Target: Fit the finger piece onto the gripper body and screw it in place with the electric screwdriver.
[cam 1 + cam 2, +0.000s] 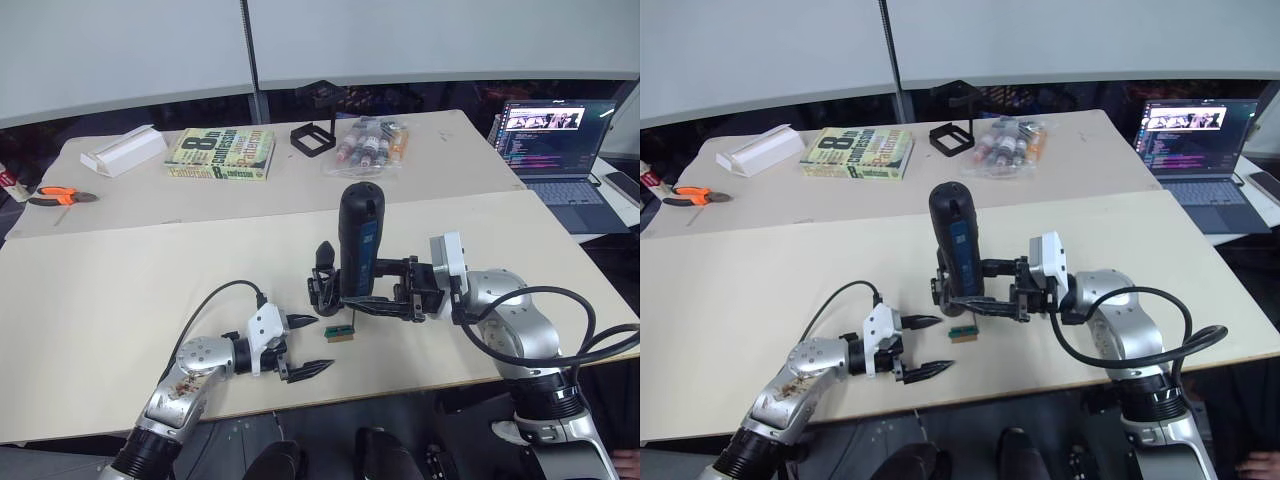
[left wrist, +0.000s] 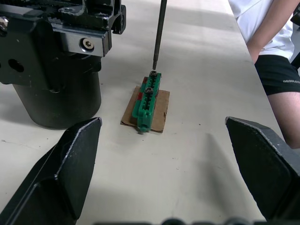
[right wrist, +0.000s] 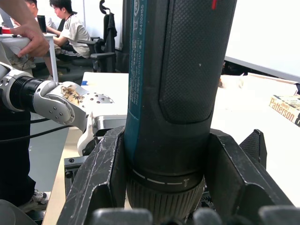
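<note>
The electric screwdriver (image 1: 359,235), black with a blue side strip, stands upright at the middle of the near table, and my right gripper (image 1: 356,298) is shut on its lower body. Its thin bit (image 2: 159,33) points down onto the end of a small green-and-tan block (image 2: 147,101). The gripper body (image 1: 322,280), with its pointed black finger up, stands right against the screwdriver's left side. My left gripper (image 1: 320,343) hangs open just left of the block, with nothing between its fingers. The loose finger piece is out of view.
On the far table lie a book (image 1: 221,153), a white box (image 1: 123,150), orange pliers (image 1: 62,196), a black square frame (image 1: 313,137) and a bag of small bottles (image 1: 369,146). A laptop (image 1: 552,150) sits far right. A person's leg (image 2: 281,93) is beside the table.
</note>
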Controlling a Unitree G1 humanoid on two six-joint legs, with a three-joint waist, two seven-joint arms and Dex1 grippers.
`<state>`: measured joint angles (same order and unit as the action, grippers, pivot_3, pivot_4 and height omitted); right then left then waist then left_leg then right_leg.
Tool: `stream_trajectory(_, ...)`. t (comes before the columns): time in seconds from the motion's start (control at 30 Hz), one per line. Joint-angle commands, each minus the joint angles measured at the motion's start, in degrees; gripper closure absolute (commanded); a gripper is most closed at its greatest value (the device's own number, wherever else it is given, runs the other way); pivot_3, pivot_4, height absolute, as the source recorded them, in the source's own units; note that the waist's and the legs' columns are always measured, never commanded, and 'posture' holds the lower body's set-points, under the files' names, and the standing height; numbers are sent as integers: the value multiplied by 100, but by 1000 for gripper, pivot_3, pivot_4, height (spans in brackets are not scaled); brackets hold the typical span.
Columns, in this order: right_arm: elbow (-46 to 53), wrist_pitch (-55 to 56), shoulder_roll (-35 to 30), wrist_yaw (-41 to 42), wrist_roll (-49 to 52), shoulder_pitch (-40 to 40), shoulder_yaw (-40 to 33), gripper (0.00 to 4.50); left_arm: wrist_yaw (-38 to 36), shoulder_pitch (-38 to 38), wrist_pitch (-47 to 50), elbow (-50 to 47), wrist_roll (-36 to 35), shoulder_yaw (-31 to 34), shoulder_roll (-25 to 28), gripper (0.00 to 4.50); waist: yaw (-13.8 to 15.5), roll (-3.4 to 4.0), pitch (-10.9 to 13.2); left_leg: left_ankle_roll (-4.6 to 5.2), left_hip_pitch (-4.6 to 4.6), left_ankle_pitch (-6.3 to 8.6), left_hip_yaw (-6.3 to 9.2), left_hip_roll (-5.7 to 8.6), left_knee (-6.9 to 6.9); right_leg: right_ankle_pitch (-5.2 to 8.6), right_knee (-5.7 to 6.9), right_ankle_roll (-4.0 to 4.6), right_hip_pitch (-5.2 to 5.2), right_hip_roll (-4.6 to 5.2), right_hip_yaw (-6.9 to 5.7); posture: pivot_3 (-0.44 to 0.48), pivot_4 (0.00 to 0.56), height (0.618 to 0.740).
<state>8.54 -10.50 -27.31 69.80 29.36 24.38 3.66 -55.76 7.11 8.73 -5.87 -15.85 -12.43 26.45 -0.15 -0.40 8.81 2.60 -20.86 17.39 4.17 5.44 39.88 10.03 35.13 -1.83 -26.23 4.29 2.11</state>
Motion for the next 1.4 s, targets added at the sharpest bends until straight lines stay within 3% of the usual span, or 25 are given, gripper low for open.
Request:
stream_trajectory(0.03,171,135,38,-16,148,56,-106,2569,-17,-2,-83,-80,4,-12,-10,0,0,0,0,0,0,0,0,0,0,0,0,0,0,0,0,0,150,740)
stream_trajectory(1.4,95,98,33,31,28,9,-27,2569,-2,-21,-34,-158,-19,-5,0,0,2,-1,-1,0,2,0,0,0,0,0,1,0,2,0,0,0,150,740)
